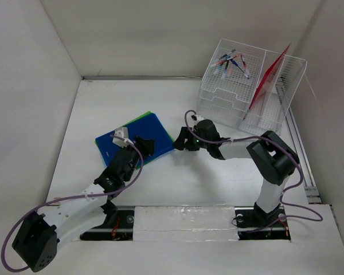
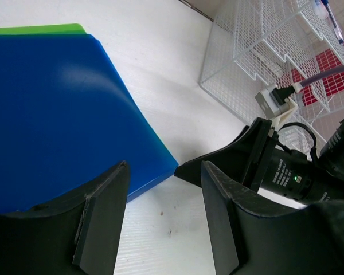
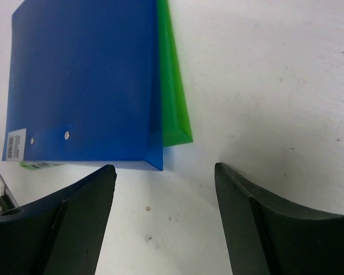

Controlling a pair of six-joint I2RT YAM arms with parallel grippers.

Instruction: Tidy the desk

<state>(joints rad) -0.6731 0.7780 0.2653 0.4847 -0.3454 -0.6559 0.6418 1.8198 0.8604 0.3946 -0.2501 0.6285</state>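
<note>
A blue folder (image 1: 136, 140) lies flat on the white desk (image 1: 178, 183), on top of a green folder (image 1: 142, 116) whose edge shows behind it. My left gripper (image 1: 142, 146) is open and empty, well above the blue folder's (image 2: 51, 114) near right corner. My right gripper (image 1: 180, 139) is open and empty just right of that corner, facing the folders. In the right wrist view the blue folder (image 3: 83, 80) and the green folder (image 3: 173, 97) lie just ahead of the open fingers (image 3: 86, 212). The right gripper's finger (image 2: 229, 157) shows in the left wrist view.
A clear wire-mesh organizer rack (image 1: 249, 86) stands at the back right, with several pens (image 1: 232, 63) in its top tray and a red folder (image 1: 268, 77) upright in a slot. Upright white panels (image 1: 28, 103) close in the desk's sides.
</note>
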